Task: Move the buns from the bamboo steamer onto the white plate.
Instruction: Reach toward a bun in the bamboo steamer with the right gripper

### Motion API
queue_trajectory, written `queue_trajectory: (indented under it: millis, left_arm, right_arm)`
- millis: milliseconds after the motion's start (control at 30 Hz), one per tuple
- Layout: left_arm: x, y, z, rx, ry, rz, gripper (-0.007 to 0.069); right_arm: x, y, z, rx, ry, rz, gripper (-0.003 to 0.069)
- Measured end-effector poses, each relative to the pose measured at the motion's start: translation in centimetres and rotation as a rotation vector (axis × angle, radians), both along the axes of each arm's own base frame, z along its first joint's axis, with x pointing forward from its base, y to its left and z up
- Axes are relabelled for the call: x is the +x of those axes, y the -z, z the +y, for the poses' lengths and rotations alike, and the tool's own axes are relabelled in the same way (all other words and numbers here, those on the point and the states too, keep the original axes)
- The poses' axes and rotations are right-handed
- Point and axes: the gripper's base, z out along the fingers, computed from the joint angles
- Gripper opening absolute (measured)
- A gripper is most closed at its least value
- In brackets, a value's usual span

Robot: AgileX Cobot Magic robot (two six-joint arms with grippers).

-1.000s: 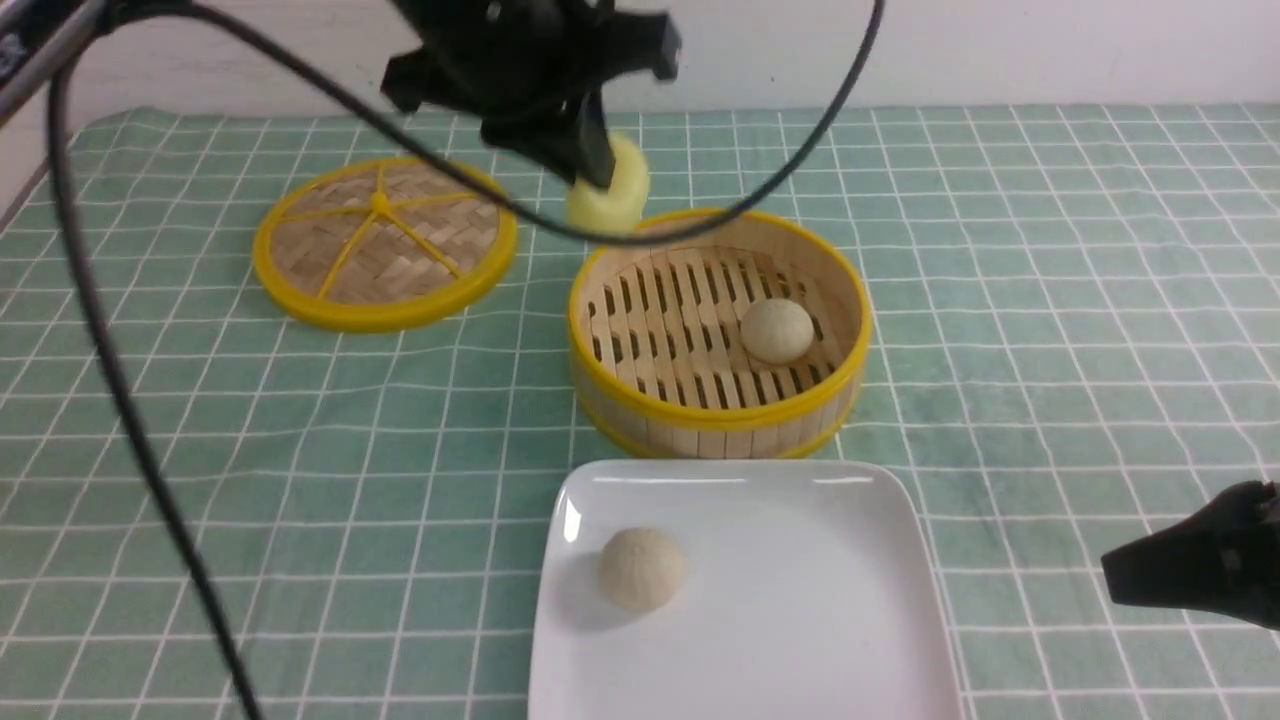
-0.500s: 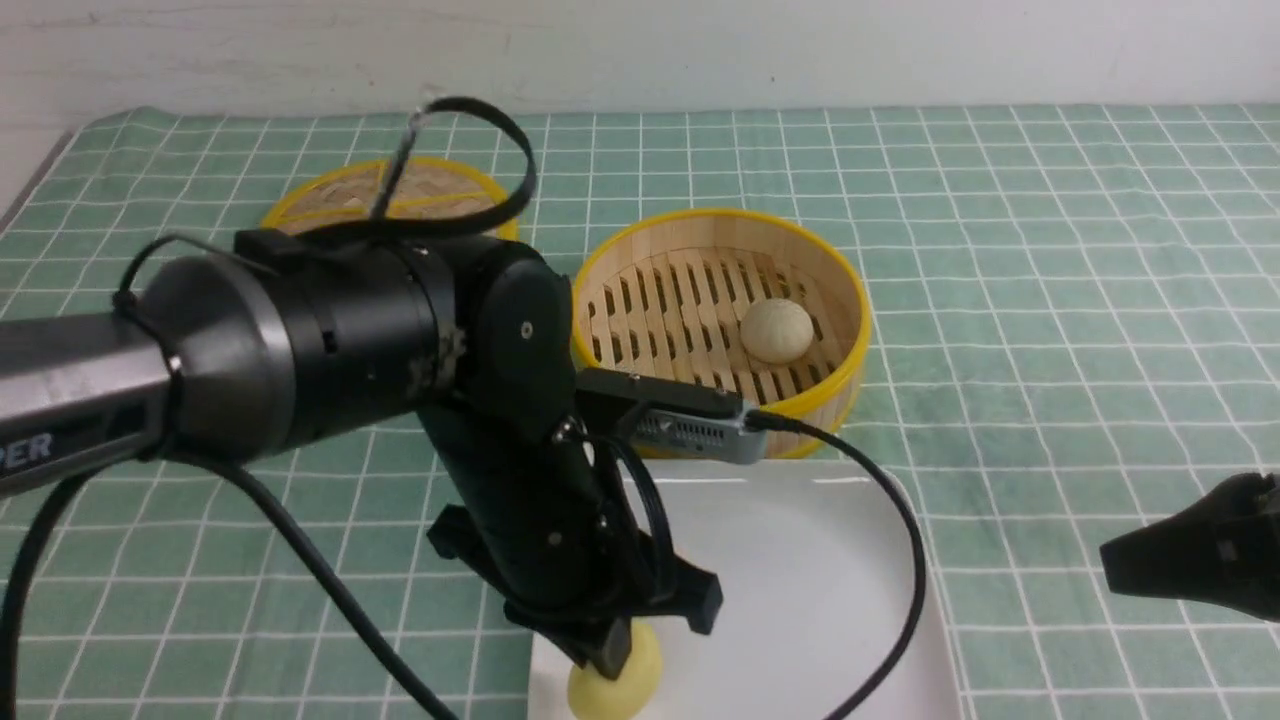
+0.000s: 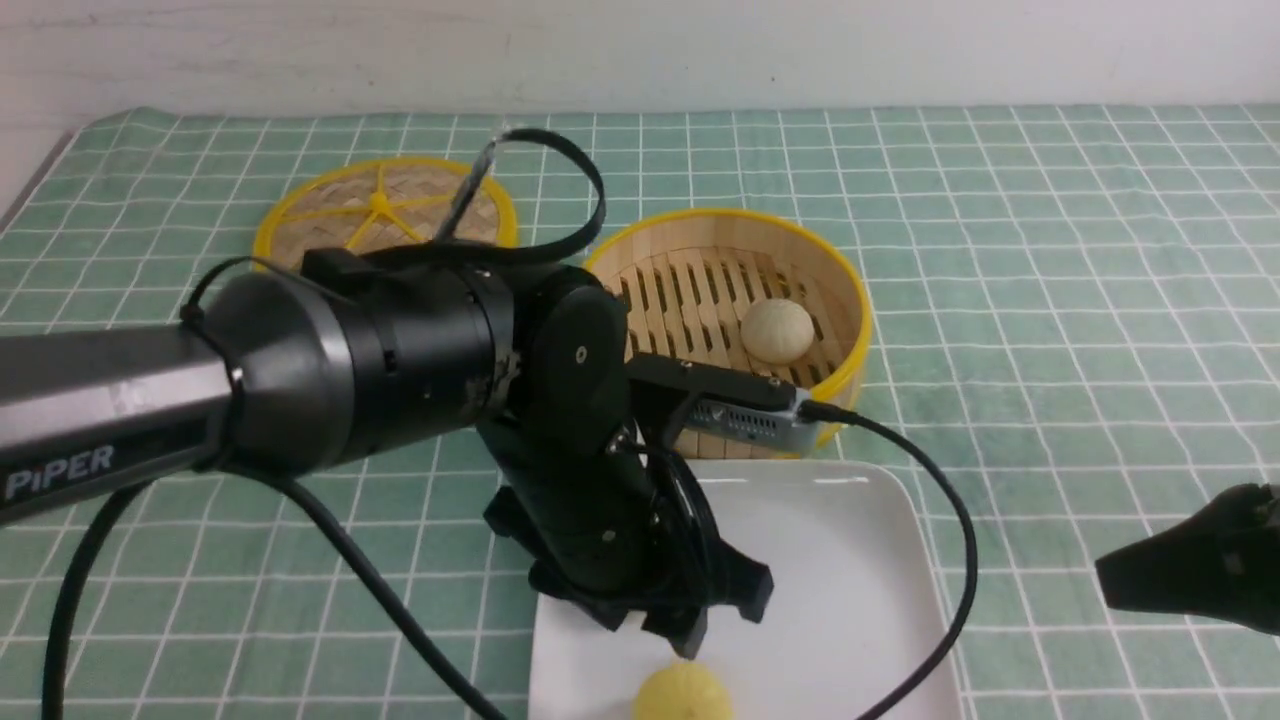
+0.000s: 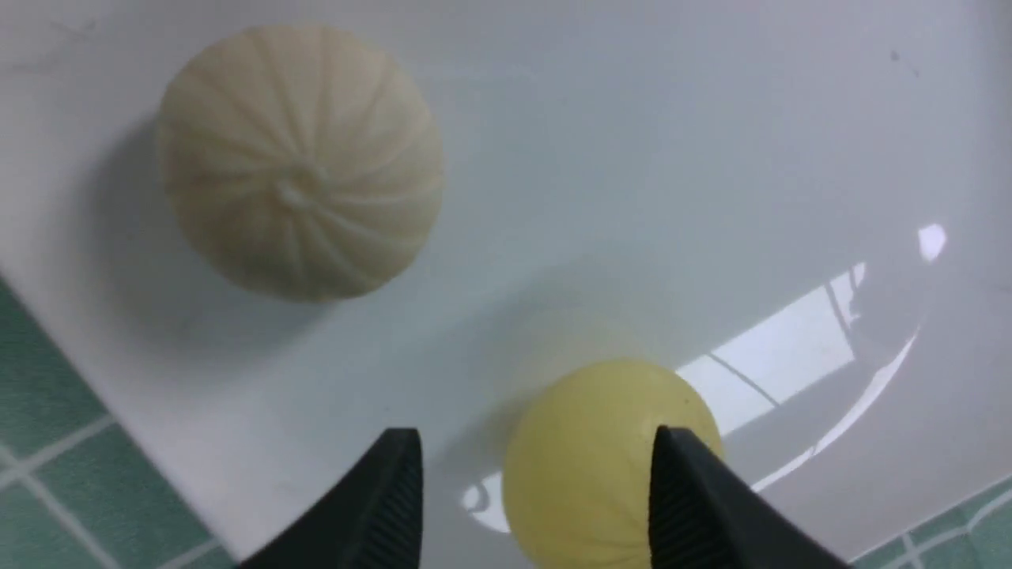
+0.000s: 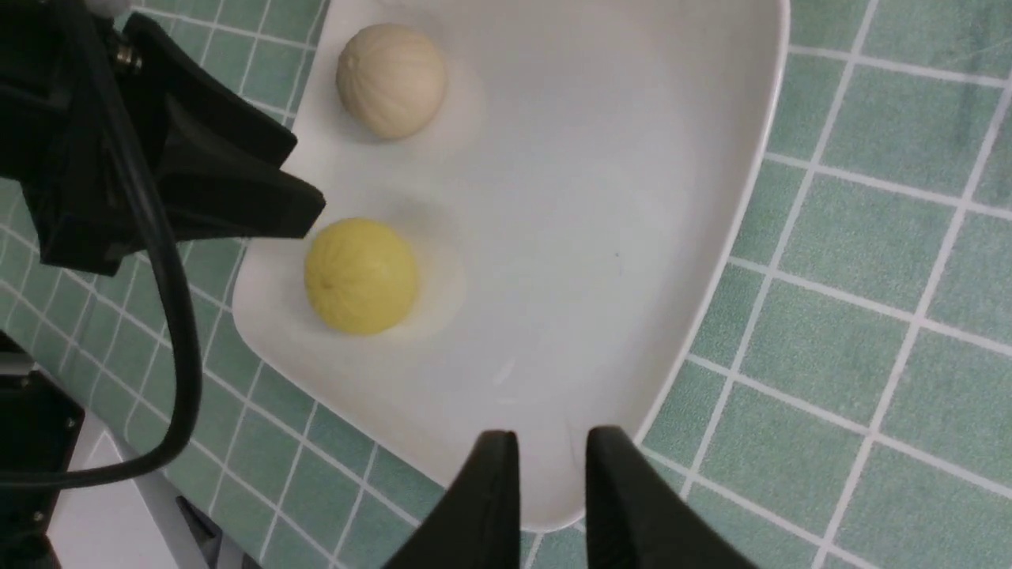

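Moved since the earlier frame: yellow bun (image 3: 684,692), from above the table beside the steamer down onto the white plate (image 3: 840,580); left claw (image 3: 665,640) now over the plate, fingers spread.
Front view, bamboo steamer (image 3: 850,290): one cream bun (image 3: 777,331), toward three o'clock of its slatted floor.
Front view, woven lid (image 3: 385,205): at about ten o'clock from the steamer.
Front view, right claw (image 3: 1110,578): at three o'clock of the plate, well apart from it.
Left wrist view: pleated bun (image 4: 300,162) on the plate, hidden in front view.
Right wrist view: both plate buns apart; right claw's fingers parted, nothing between them.
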Motion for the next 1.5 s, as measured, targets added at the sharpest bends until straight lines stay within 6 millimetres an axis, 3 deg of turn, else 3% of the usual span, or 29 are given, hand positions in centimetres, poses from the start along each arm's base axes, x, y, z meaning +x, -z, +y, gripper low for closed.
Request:
queue_trajectory:
  millis: [33,200,267,367,467,600,633,700,800,967,1067,1167,1300,1467,1500]
  left_arm:
    - [0.0,-0.2,0.0,0.003,0.003,-0.006,0.0374]
    - [1.6,-6.8,2.3,0.167,0.05,-0.275,0.007]
    - [2.0,-8.4,3.6,0.235,0.028,-0.324,0.003]
    - [2.9,-9.9,6.6,0.318,-0.055,-0.343,0.0015]
    - [4.3,-10.4,10.6,0.347,-0.194,-0.3,0.0015]
    - [5.5,-10.1,14.0,0.284,-0.341,-0.214,0.0015]
    - [5.8,-10.0,15.1,0.246,-0.384,-0.178,0.0015]
    - [6.0,-10.0,15.9,0.219,-0.395,-0.155,0.0015]
    - [6.1,-9.9,16.3,0.197,-0.37,-0.141,0.0015]
    - [6.1,-9.9,16.2,0.186,-0.353,-0.135,0.0015]
    - [6.1,-9.9,16.1,0.176,-0.352,-0.144,0.0018]
    - [6.1,-9.9,16.0,0.171,-0.352,-0.143,0.002]
    - [6.1,-9.9,16.0,0.166,-0.352,-0.133,0.0022]
    - [6.0,-9.9,16.0,0.165,-0.351,-0.127,0.0022]
    - [6.0,-9.9,16.0,0.164,-0.352,-0.126,0.0022]
  right_arm:
    - [0.0,0.0,0.0,0.001,0.0,-0.001,0.0146]
    - [0.3,-0.5,1.2,-0.035,-0.091,-0.02,0.0037]
    - [1.0,-1.4,1.9,-0.056,-0.122,-0.034,-0.0001]
    - [2.4,-2.8,3.0,-0.094,-0.138,-0.046,-0.0005]
    - [5.4,-3.8,5.4,-0.163,-0.135,-0.066,0.0001]
    - [9.2,-3.1,8.2,-0.247,-0.112,-0.079,0.0011]
    - [11.0,-2.4,9.6,-0.288,-0.103,-0.094,0.0025]
    - [12.7,-1.6,10.9,-0.332,-0.102,-0.115,0.0051]
    - [16.0,-0.4,12.8,-0.378,-0.08,-0.146,0.0121]
    - [20.3,1.2,14.1,-0.413,-0.002,-0.203,0.0258]
    - [22.2,3.3,14.8,-0.421,0.017,-0.207,0.033]
    - [23.4,6.0,15.3,-0.439,0.015,-0.183,0.0353]
    - [23.9,8.7,15.5,-0.477,-0.004,-0.145,0.029]
    - [23.8,7.6,15.5,-0.472,-0.003,-0.154,0.0044]
    - [23.6,6.7,15.3,-0.47,-0.004,-0.156,0.0022]
